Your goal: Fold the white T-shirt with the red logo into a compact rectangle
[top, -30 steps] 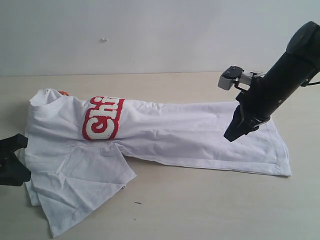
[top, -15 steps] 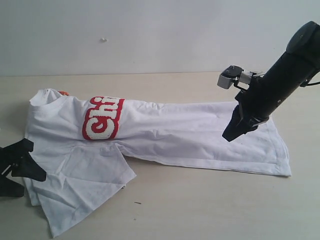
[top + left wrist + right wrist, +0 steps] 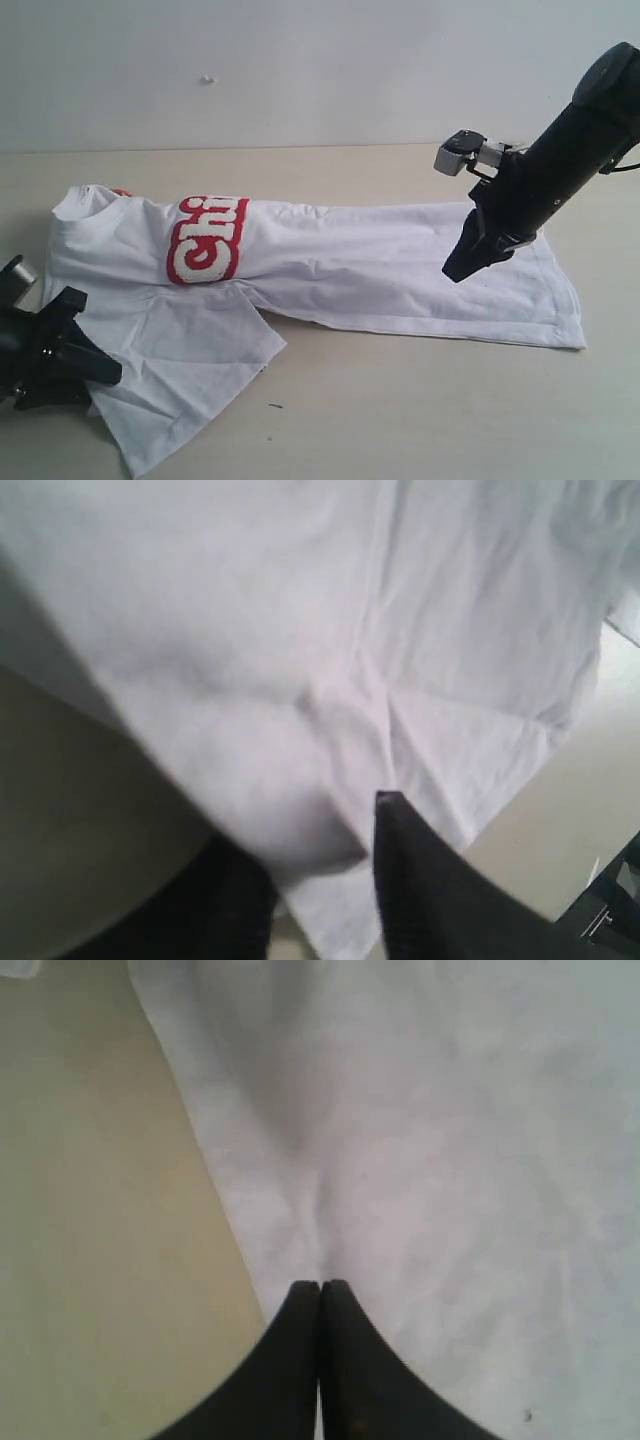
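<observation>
White T-shirt [image 3: 400, 270], red logo [image 3: 205, 238] up, lies across the desk. My left gripper [image 3: 95, 335] has reached the near-left sleeve and shifted it. Jaws part-open astride cloth, grip uncertain. Right gripper [image 3: 455, 272] pinched shut, empty. Sleeve fold likely beginning.

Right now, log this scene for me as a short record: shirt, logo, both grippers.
shirt: the white T-shirt lies wrinkled on the table, partly folded lengthwise, collar left and hem right in the exterior view
logo: the red logo shows only in part, near the collar
left gripper: open, at the sleeve, cloth edge between its fingers
right gripper: shut, tips above the fabric near the hem; it pinches no cloth
fold: not yet a compact rectangle
</observation>
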Robot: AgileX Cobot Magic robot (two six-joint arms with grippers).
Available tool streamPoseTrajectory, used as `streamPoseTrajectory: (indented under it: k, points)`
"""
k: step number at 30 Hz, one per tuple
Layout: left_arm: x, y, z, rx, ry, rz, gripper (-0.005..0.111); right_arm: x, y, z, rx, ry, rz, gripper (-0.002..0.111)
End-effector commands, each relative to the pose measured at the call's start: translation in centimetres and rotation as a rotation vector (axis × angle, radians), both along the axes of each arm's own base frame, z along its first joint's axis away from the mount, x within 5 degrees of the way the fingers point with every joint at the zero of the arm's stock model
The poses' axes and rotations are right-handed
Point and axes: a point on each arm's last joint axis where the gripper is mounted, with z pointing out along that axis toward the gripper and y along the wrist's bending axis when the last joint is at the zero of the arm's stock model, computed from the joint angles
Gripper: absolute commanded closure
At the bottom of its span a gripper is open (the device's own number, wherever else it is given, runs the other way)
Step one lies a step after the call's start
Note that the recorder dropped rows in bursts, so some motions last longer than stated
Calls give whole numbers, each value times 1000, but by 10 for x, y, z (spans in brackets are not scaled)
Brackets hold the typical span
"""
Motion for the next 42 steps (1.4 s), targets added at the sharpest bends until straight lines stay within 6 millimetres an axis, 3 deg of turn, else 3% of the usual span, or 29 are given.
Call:
streamPoseTrajectory:
  k: [1,7,13,20,22,24,27,32,34,38,42]
  points:
    - [-2,-3,-2,-40,9,-10,106,1,2,3,19,-12,-3,108]
    - [-6,-19,21,-338,-24,-85,107,2,2,3,18,-14,-5,108]
    - [4,-19,36,-380,-100,17,107,1,2,3,24,-11,-5,108]
    - [47,-13,61,-513,-250,302,107,2,3,4,33,-11,-11,108]
    - [57,-11,69,-526,-276,315,107,1,3,4,35,-8,-9,108]
    - [73,-5,71,-434,-301,373,106,1,3,4,37,-4,-7,108]
    - [91,7,62,-279,-292,492,92,0,3,4,39,1,-4,108]
    - [116,16,52,-214,-320,528,37,0,4,4,41,8,2,108]
    - [124,16,49,-227,-327,516,28,-1,4,4,42,10,2,108]
    - [127,11,56,-310,-352,455,32,-1,4,4,43,11,3,108]
    - [119,8,64,-386,-357,315,57,-1,4,4,41,11,4,108]
